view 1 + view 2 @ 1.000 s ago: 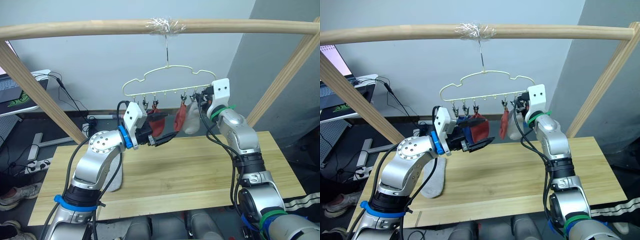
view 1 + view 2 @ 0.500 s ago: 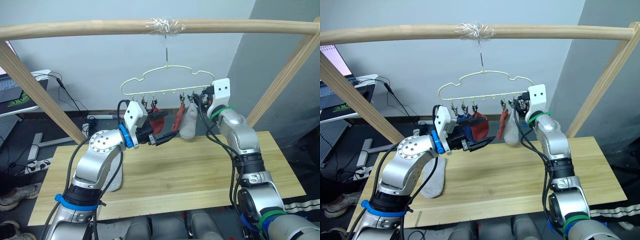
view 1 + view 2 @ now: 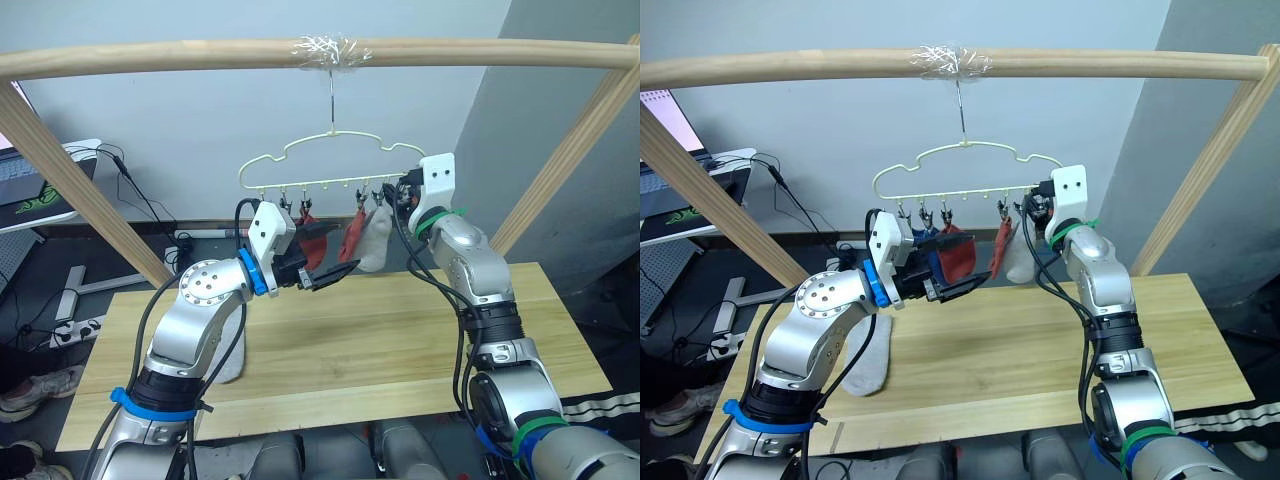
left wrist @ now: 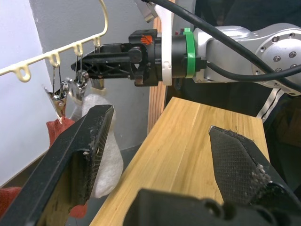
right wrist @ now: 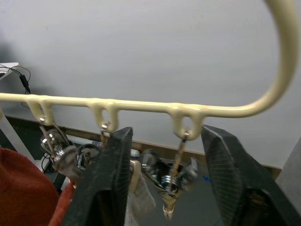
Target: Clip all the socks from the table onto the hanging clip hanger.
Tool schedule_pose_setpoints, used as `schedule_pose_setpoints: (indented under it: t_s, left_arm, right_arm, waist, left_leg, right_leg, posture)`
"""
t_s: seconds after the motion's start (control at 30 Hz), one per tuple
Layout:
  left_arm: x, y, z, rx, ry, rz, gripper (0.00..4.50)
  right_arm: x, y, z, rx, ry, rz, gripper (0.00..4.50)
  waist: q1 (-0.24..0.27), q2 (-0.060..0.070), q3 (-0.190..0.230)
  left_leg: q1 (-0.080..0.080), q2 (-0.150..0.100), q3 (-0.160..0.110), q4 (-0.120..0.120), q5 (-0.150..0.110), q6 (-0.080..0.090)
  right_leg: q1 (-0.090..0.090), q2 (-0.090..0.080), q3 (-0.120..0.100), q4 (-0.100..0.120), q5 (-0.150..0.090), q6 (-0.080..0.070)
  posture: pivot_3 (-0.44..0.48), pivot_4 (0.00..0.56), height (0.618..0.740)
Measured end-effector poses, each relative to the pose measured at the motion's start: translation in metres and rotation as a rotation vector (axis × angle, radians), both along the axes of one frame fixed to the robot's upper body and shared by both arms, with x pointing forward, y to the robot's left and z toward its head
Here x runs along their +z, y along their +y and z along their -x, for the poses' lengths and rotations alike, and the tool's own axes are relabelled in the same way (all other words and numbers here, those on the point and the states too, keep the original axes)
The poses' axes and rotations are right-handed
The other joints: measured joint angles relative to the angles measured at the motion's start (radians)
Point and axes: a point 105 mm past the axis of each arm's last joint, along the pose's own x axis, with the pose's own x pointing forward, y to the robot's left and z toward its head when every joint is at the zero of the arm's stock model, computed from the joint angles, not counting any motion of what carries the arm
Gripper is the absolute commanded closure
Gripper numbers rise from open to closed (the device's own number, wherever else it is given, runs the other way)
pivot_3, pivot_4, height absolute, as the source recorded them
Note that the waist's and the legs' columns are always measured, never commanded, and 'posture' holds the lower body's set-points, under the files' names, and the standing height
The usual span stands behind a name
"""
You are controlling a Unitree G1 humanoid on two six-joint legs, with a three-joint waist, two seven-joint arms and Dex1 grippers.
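- Nearest the robot, the desk (image 3: 400,340) is a long top of pale wooden planks with visible grain; one soft light grey sock (image 3: 868,362) lies flat at its left end, partly hidden by the left arm.
- Above the desk's left half, the left pincer (image 3: 330,277) hovers with its two black, rough-textured fingers (image 4: 82,150) spread wide and nothing between them, pointing toward the hanging socks.
- Just beyond its tips hang a blue sock (image 3: 930,255) and a rust red sock (image 3: 960,255), side by side on clips at the left end of the clip hanger (image 3: 290,160).
- Further right hang a second rust red sock (image 3: 350,238) and a limp light grey sock (image 3: 375,242), touching each other.
- Beside that grey sock, the right pincer (image 5: 164,183) is raised to the hanger's right end; its black ribbed fingers (image 5: 225,183) stand apart on either side of a small grey metal clip (image 5: 176,176) without pressing it.
- Overhead, the clip hanger is thin pale yellow wire with a wavy, cloud-like outline and a row of small loops carrying the clips.
- Its slim metal hook (image 3: 331,95) hangs from a thick round wooden pole (image 3: 150,55), at a wrap of clear tape (image 3: 322,47).
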Motion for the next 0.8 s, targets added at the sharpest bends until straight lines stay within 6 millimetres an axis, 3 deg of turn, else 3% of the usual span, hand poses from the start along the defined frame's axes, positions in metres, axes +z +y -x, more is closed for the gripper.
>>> schedule_pose_setpoints:
  t_s: [0.8]
  left_arm:
    - [0.0062, -0.0076, -0.0027, 0.006, -0.019, 0.012, 0.79]
  right_arm:
    - [-0.0019, -0.0020, -0.0010, -0.038, 0.005, -0.013, 2.02]
  waist:
    - [0.000, 0.000, 0.000]
  left_leg:
    - [0.000, 0.000, 0.000, 0.000, 0.000, 0.000]
  right_leg:
    - [0.000, 0.000, 0.000, 0.000, 0.000, 0.000]
  posture:
    - [-0.024, 0.144, 0.737]
